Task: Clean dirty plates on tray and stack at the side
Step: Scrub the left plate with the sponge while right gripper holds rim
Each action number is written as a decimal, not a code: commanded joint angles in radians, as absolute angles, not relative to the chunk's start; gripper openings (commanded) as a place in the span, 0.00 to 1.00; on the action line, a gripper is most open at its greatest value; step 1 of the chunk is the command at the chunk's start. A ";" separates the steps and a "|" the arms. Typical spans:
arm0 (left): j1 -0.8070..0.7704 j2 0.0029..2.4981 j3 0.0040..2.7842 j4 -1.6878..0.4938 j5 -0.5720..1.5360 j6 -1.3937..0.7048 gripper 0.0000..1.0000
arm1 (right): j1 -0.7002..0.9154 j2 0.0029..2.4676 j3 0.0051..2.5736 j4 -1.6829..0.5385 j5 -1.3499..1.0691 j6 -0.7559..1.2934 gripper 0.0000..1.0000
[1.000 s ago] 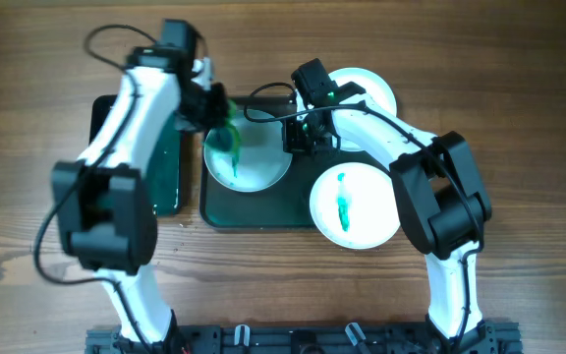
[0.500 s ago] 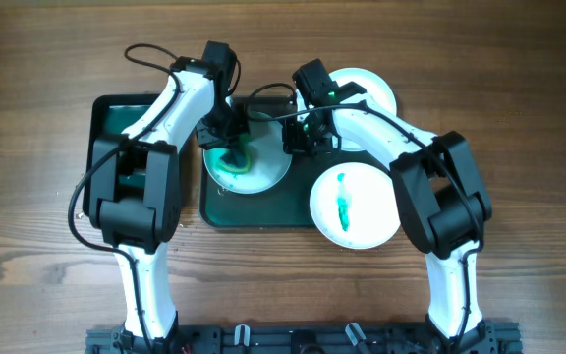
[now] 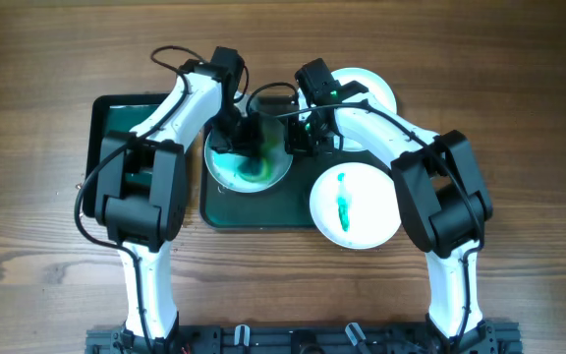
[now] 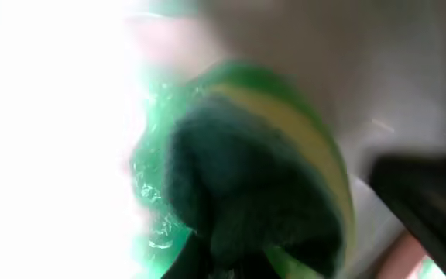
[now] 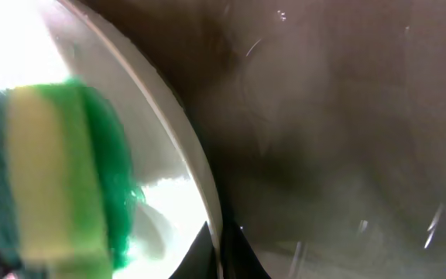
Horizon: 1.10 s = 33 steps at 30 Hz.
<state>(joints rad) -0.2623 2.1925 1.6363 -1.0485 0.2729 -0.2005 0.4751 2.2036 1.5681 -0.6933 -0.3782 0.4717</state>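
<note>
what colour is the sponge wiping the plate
The sponge is green with a yellow band, clearest in the right wrist view.

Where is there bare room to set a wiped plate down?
Bare wood right of the smeared plate and the plain plate, and left of the pan. The tray shows only a narrow bare strip in front of the scrubbed plate. Crowded: over that plate, where left gripper and right gripper meet.
</note>
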 commanded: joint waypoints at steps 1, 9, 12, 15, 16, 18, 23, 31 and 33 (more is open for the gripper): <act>-0.237 2.201 1.638 -1.050 -0.142 -0.446 0.04 | 0.466 2.236 1.562 -0.701 -0.375 0.478 0.04; -0.281 2.199 1.641 -1.045 -0.279 -0.514 0.04 | 0.466 2.236 1.562 -0.701 -0.374 0.479 0.04; -0.303 2.199 1.645 -1.019 -0.277 -0.513 0.04 | 0.466 2.236 1.562 -0.701 -0.374 0.479 0.04; -0.323 2.199 1.650 -0.976 -0.159 -0.424 0.04 | 0.466 2.236 1.562 -0.701 -0.374 0.479 0.04; -0.327 2.199 1.650 -0.959 -0.070 -0.365 0.04 | 0.466 2.236 1.562 -0.700 -0.374 0.479 0.04; -0.330 2.199 1.650 -0.943 0.128 -0.255 0.04 | 0.466 2.236 1.562 -0.700 -0.374 0.479 0.04; -0.329 2.199 1.650 -0.933 0.527 -0.118 0.04 | 0.466 2.236 1.562 -0.700 -0.375 0.479 0.04; -0.324 2.199 1.650 -0.870 0.305 -0.187 0.04 | 0.466 2.236 1.562 -0.700 -0.375 0.479 0.04; -0.324 2.199 1.650 -0.858 0.134 -0.253 0.04 | 0.466 2.236 1.562 -0.700 -0.375 0.479 0.04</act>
<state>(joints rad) -0.3302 2.1845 1.6451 -0.8768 0.3725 -0.1711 0.4618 2.2059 1.5681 -0.6964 -0.3882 0.4828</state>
